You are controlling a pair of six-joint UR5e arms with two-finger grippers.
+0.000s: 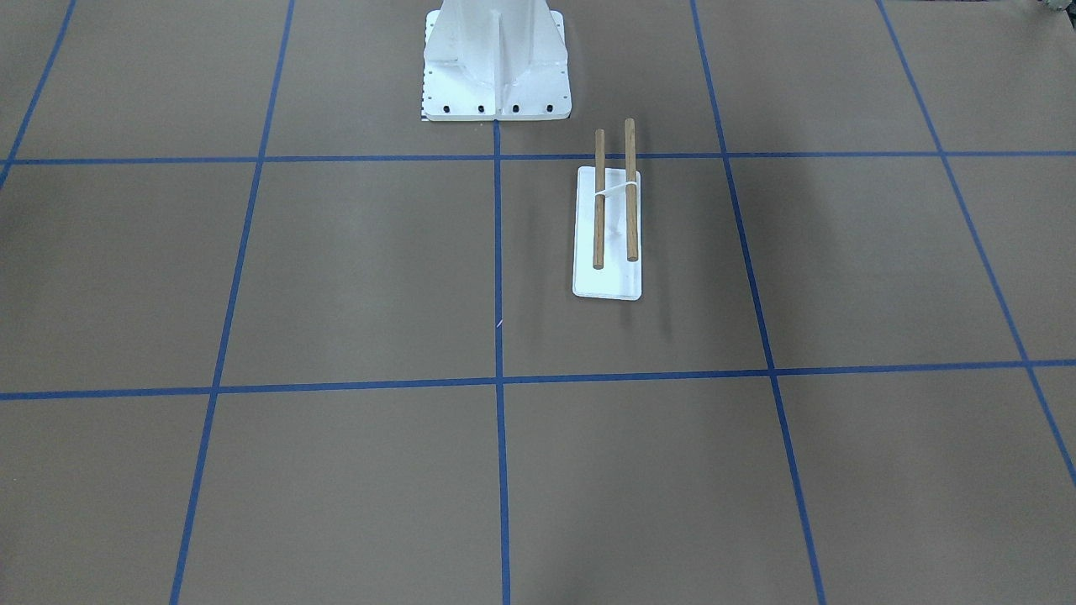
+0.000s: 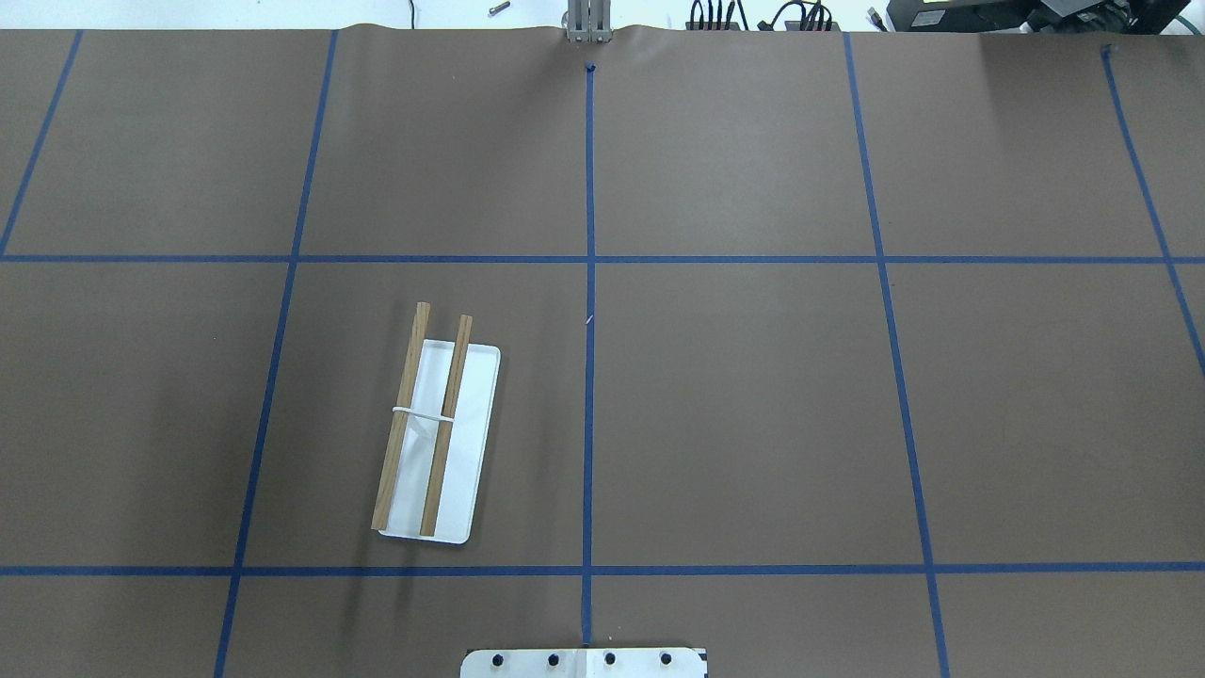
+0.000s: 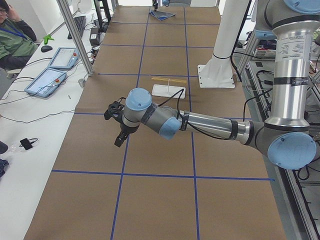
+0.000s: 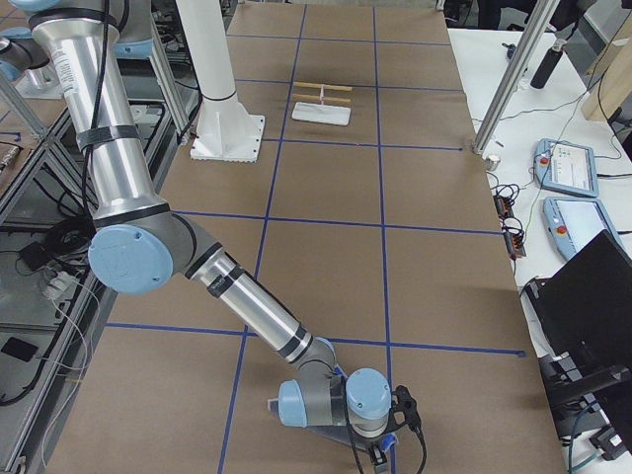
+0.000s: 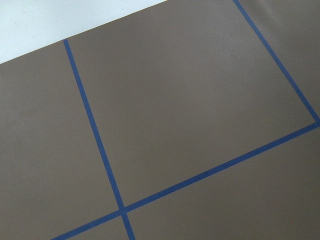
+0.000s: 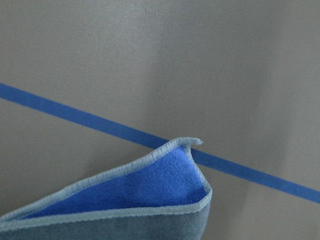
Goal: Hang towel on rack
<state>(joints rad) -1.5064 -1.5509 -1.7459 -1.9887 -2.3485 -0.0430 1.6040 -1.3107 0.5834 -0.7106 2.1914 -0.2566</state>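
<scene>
Brown paper gridded with blue tape covers my table. Front-facing and overhead: the rack [image 1: 607, 281] [image 2: 471, 424] stands on the robot's left half. Left side: my left gripper [image 3: 120, 139] hangs above the paper, and the towel [image 3: 163, 15] lies at the far end, well apart from the rack. Right side: my right gripper [image 4: 383, 456] is low at the towel. Both grippers are open and hold nothing. Right wrist: a towel corner is raised off the paper.
</scene>
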